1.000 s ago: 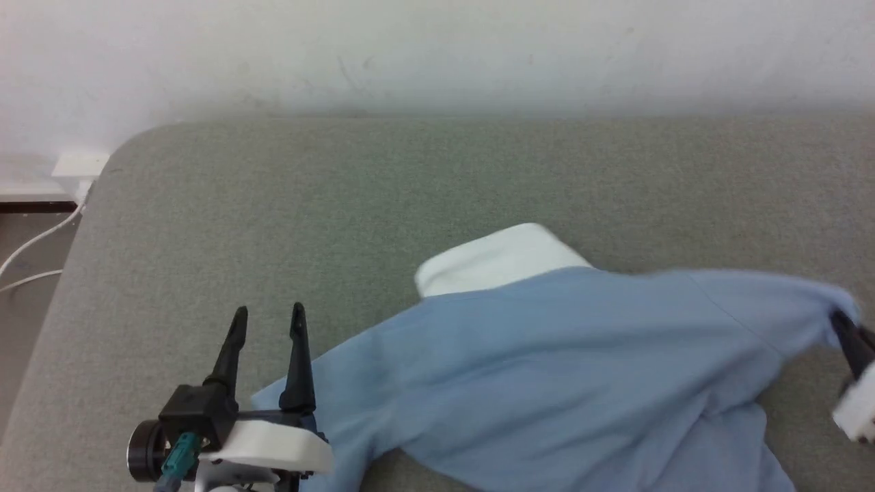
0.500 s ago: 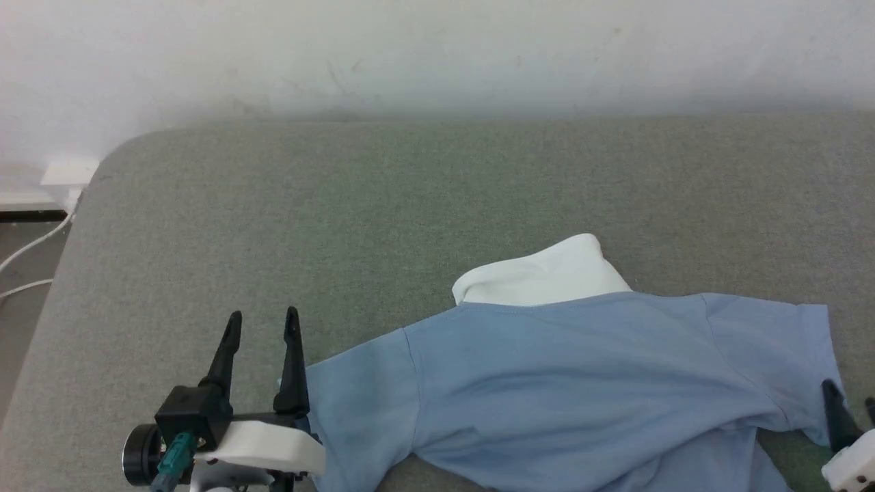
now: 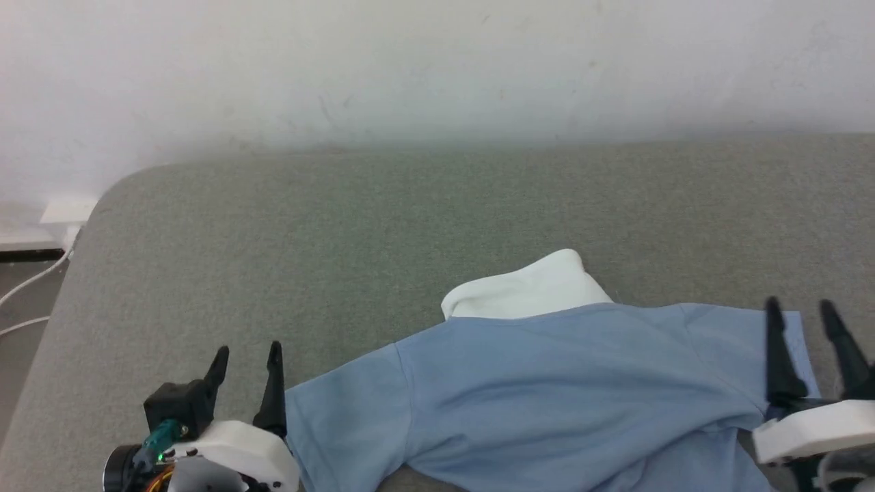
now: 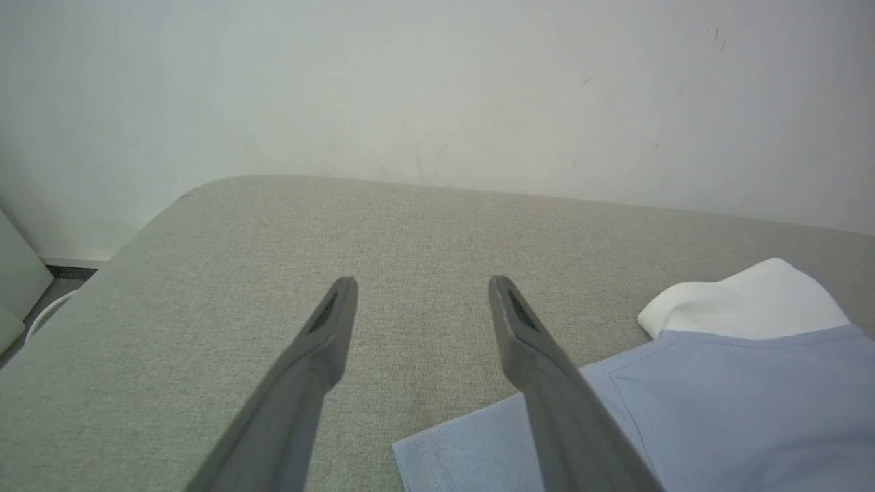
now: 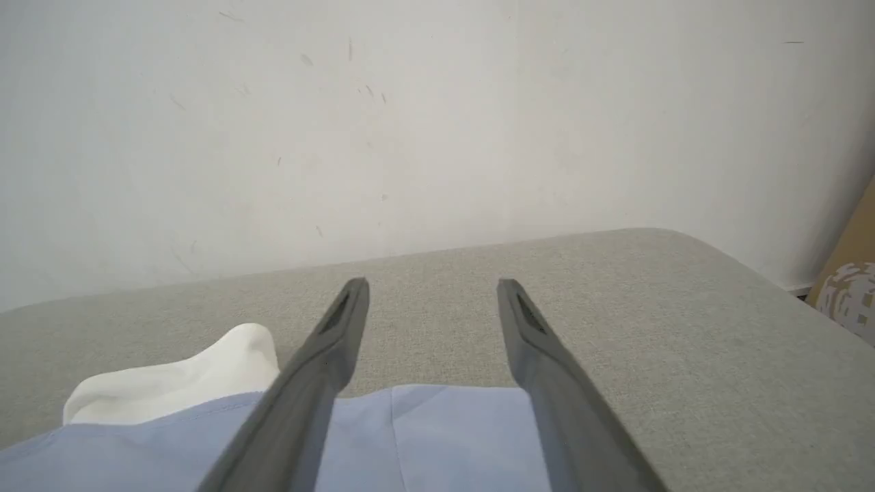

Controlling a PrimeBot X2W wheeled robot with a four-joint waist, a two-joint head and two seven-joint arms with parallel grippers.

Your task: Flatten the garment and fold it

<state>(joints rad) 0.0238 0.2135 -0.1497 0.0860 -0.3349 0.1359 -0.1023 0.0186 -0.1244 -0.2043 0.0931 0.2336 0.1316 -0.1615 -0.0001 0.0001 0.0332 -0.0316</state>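
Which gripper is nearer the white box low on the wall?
Left. The left gripper sits beside one sleeve of the garment, at the grey surface's end nearest the white box; the right gripper is over the opposite sleeve, far across.

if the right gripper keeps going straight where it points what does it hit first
The right gripper points past the garment's sleeve: the white wall first, as it runs level.

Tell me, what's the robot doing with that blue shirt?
It's working on flattening and folding the shirt. The light blue shirt lies spread on the grey padded surface, white collar pointing to the wall. Both grippers are open and hold nothing: the left gripper sits by one sleeve, the right gripper over the other.
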